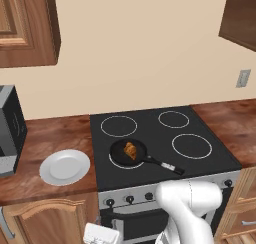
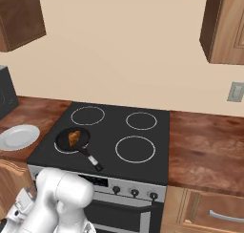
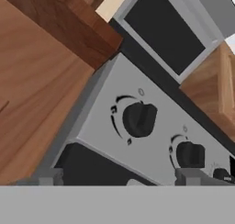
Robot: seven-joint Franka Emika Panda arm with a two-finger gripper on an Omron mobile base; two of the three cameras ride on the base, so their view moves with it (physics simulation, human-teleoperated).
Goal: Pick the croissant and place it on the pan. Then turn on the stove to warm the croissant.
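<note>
A simulated kitchen seen from behind a white robot arm. The stove point(image 1: 165, 138), a black glass cooktop with four white burner rings and a silver front panel, sits between two stretches of wooden worktop point(image 1: 55, 135). The pan point(image 1: 128, 152), small, round and black, rests on the front left burner, near the front left corner of the cooktop, its long handle pointing toward the front edge and the middle of the stove. The croissant point(image 1: 130, 150), a small golden-brown pastry, lies inside the pan, roughly at its centre; the same pairing appears in the right base view, croissant point(image 2: 74, 137) in pan point(image 2: 72, 139). On the worktop just left of the stove, near the front edge, sits a round white plate point(image 1: 65, 166), bare. The arm bends low in front of the stove, below the front panel. In the hand view the gripper point(image 3: 120, 178) faces the silver panel, its two finger tips point(image 3: 49, 177) spread wide apart, nothing between them. A dark knob point(image 3: 139, 119) stands just above the gap between the tips, apart from both, and a second knob point(image 3: 190, 155) sits beside it, close to the right-hand tip.
</note>
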